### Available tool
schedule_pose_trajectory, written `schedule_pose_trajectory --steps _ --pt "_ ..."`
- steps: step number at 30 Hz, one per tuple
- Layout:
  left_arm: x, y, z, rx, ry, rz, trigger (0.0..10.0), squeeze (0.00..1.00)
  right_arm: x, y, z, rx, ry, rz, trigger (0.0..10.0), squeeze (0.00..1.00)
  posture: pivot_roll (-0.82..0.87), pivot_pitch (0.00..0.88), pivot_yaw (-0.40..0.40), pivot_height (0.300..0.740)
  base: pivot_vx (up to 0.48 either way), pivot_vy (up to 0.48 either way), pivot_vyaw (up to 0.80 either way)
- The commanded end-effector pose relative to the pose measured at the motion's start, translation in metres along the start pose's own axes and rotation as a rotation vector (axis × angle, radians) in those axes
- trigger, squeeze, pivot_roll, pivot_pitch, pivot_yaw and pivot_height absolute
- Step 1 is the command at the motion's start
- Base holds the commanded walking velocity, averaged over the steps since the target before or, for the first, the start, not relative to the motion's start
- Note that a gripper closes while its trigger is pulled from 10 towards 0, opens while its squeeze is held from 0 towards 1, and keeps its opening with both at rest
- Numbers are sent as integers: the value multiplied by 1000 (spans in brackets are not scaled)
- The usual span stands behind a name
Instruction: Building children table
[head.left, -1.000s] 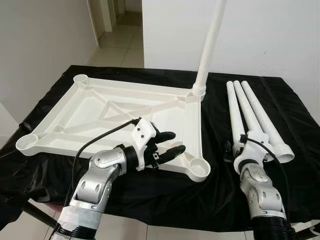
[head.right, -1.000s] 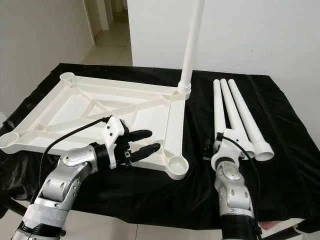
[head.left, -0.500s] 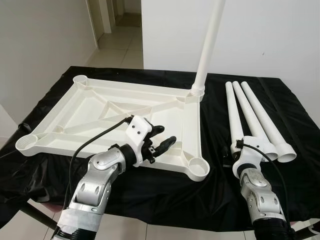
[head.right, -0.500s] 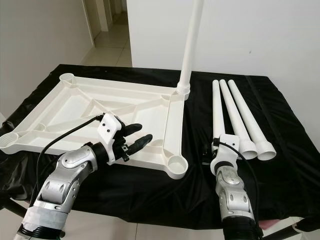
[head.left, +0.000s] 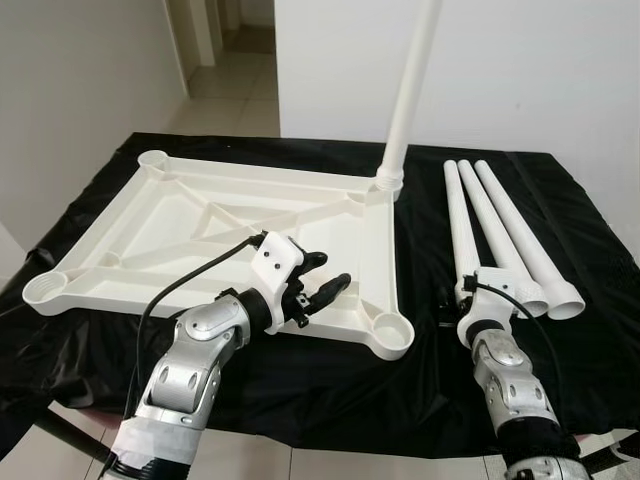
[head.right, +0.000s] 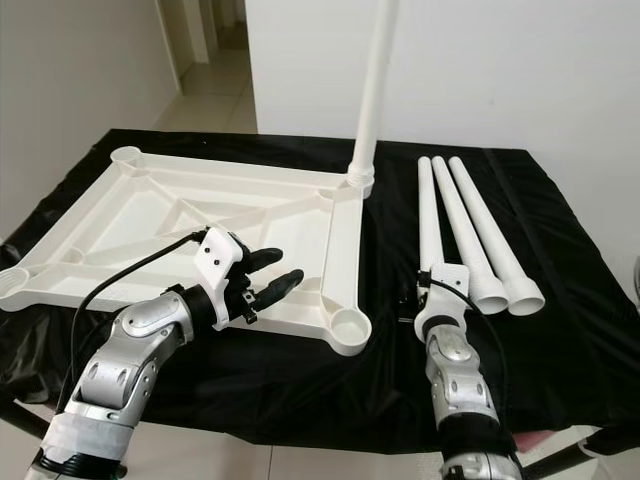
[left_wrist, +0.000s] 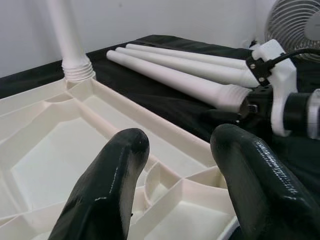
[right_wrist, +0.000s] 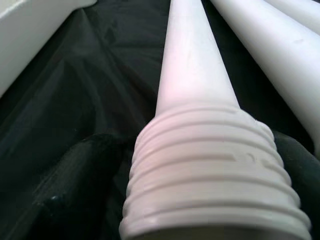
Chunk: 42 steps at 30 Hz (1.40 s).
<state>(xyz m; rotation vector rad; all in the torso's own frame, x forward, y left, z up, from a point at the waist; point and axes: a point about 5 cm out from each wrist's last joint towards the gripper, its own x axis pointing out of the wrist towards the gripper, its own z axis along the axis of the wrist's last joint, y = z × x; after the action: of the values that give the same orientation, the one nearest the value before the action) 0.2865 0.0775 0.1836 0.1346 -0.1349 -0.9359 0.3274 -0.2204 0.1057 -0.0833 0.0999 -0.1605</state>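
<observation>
Leg (right_wrist: 200, 150) — threaded end between gripper (head.left: 462, 300) fingers.

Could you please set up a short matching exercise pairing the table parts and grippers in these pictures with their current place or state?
Things:
1. fitted leg
2. tabletop
3. left gripper
4. right gripper

States:
A. open above the tabletop's near edge
B. lying upside down on the black cloth
C. standing upright in a far corner socket
D. at the threaded end of a loose leg

Pairs: 1-C, 2-B, 3-A, 4-D
</observation>
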Motion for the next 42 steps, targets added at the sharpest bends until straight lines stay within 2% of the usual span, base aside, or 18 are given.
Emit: schedule_pose_trajectory --steps 1,4,5,7,8,16,21,23,24,26,27,32,35,36,38,40,41,42 --pt "-2 -1 -2 -3 16 21 10000 0 -1 3 -8 3 25 2 10000 0 -16 68 19 740 0 0 0" --pt "-3 -4 -4 8 24 10 10000 0 1 6 -11 21 23 -1 10000 0 -8 66 23 740 0 0 0" --pt "-3 -5 -4 13 28 5 10000 0 4 9 -15 33 27 -3 4196 0 -4 63 29 740 0 0 0" --pt "-3 -5 -4 15 27 6 10000 0 5 10 -16 37 27 -4 4196 0 -4 63 29 740 0 0 0" --pt "-3 -5 -4 18 26 6 10000 0 6 12 -17 50 30 -9 0 0 2 58 35 740 0 0 0" --pt "-5 -5 -2 24 23 5 10000 0 10 22 -15 89 -15 -1 0 0 22 54 56 740 0 0 0" --pt "-7 -5 -2 47 26 3 10000 0 9 24 -3 98 -123 -7 0 0 26 51 55 740 0 0 0" --pt "-8 -2 -1 46 23 12 10000 0 7 23 10 89 -223 -11 0 0 25 53 55 740 0 0 0" --pt "-9 -1 -1 43 20 17 10000 0 7 24 16 85 -263 -6 5529 0 22 53 56 740 0 0 0" --pt "-9 -1 -1 43 20 17 10000 0 7 24 16 85 -263 -6 5529 0 22 53 56 740 0 0 0" --pt "-9 0 -1 41 18 21 10000 0 6 25 24 76 -307 1 10000 0 22 53 56 740 0 0 0" --pt "-8 1 -1 29 17 22 10000 0 8 25 48 57 -419 0 10000 0 16 60 59 740 0 0 0" --pt "-8 2 0 41 14 23 10000 0 10 25 89 59 -563 13 10000 0 10 61 63 740 0 0 0" --pt "-8 2 0 41 14 23 10000 0 10 25 89 59 -563 13 10000 0 10 61 63 740 0 0 0" --pt "-7 4 1 39 9 23 10000 0 10 26 119 66 -657 33 10000 0 7 61 63 740 0 0 0" --pt "-7 4 1 39 9 23 10000 0 10 26 119 66 -657 33 10000 0 7 61 63 740 0 0 0" --pt "-6 6 2 42 7 25 10000 0 6 29 159 55 -790 66 10000 0 3 58 66 740 0 0 0" --pt "-6 6 2 42 7 25 10000 0 6 29 159 55 -790 66 10000 0 3 58 66 740 0 0 0"
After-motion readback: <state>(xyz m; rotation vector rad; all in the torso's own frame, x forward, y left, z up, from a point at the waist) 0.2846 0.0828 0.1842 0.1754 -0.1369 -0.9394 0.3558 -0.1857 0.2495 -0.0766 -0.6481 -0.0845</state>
